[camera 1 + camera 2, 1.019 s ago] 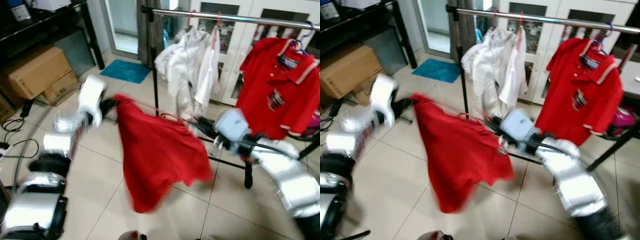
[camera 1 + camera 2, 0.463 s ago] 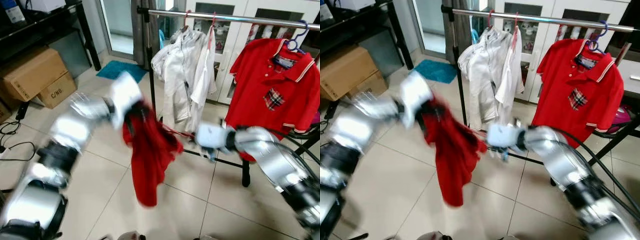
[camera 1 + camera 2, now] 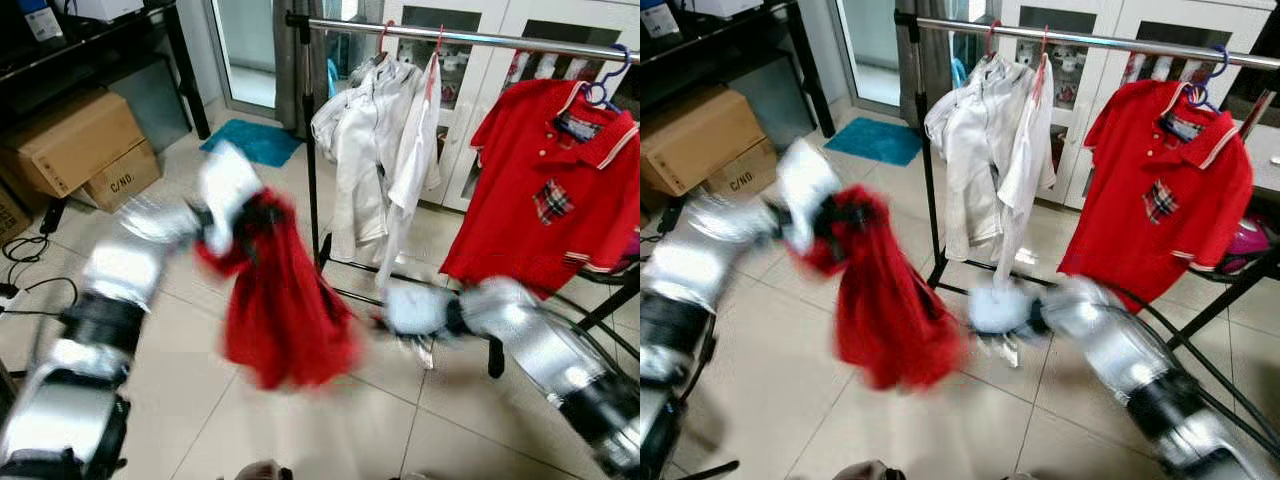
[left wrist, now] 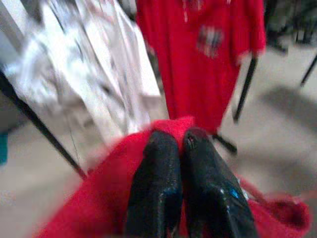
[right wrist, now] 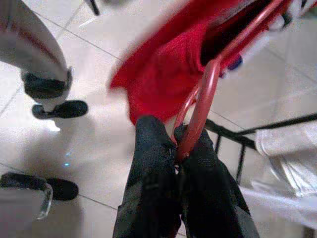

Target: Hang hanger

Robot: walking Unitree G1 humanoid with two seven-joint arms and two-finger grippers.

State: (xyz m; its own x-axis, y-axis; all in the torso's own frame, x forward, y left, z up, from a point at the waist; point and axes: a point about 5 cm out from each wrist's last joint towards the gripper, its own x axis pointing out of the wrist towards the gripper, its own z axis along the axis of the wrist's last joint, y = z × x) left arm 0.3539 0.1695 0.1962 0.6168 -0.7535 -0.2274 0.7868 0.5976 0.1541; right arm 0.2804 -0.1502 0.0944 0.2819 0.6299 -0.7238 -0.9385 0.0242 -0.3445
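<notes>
While both arms work the hanger into the shirt, my left gripper (image 4: 181, 141) is pinched tight on the crumpled red shirt (image 3: 275, 310), and my right gripper (image 5: 173, 136) is clamped on its thin red plastic hanger (image 5: 205, 94). Hanger-fitting step, I judge; next, get the rest of the hanger into the shirt.

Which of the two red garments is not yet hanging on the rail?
The plain red garment bunched at the left gripper; the red polo shirt with the checked pocket hangs on the rail.
</notes>
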